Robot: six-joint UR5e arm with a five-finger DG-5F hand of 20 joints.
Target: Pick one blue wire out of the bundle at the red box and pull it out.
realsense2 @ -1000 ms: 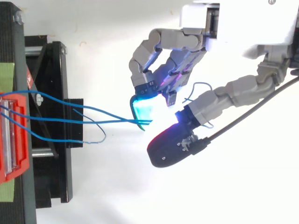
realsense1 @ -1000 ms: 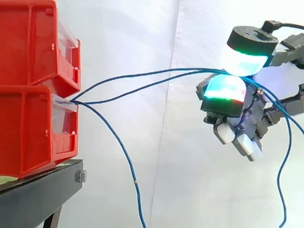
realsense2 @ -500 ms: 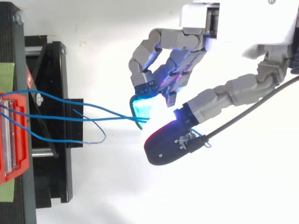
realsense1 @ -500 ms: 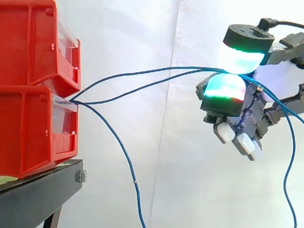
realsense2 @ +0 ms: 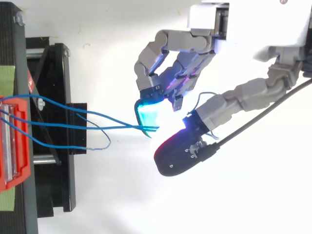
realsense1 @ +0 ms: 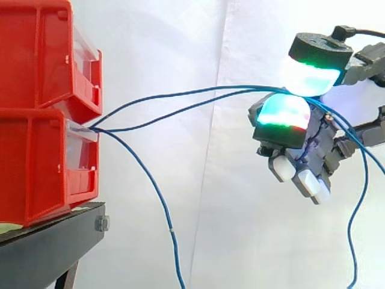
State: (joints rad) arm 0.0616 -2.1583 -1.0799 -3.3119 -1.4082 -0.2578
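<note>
Two stacked red bins (realsense1: 36, 162) sit at the left on a black stand (realsense1: 48, 247). Thin blue wires leave the front of the lower bin (realsense2: 14, 141). Two of them (realsense1: 204, 89) rise to the right and meet between a glowing thumb pad and a finger pad of my hand (realsense1: 283, 123), which pinches them together. From above, those wires (realsense2: 112, 126) run level into the hand (realsense2: 185, 53). Their loose tails (realsense1: 361, 198) droop behind the hand at the right. A third blue wire (realsense1: 159, 195) hangs down from the bin, free of the hand.
The white curtain backs the whole scene. The black stand (realsense2: 53, 161) juts out under the wires. In the top view, a short blue wire end (realsense2: 100, 144) curls over the stand's edge.
The thumb pad shifted slightly toward the bins half a second ago and is back where it was. The loose tail at the right has swung a little. The pinched wires stay put.
</note>
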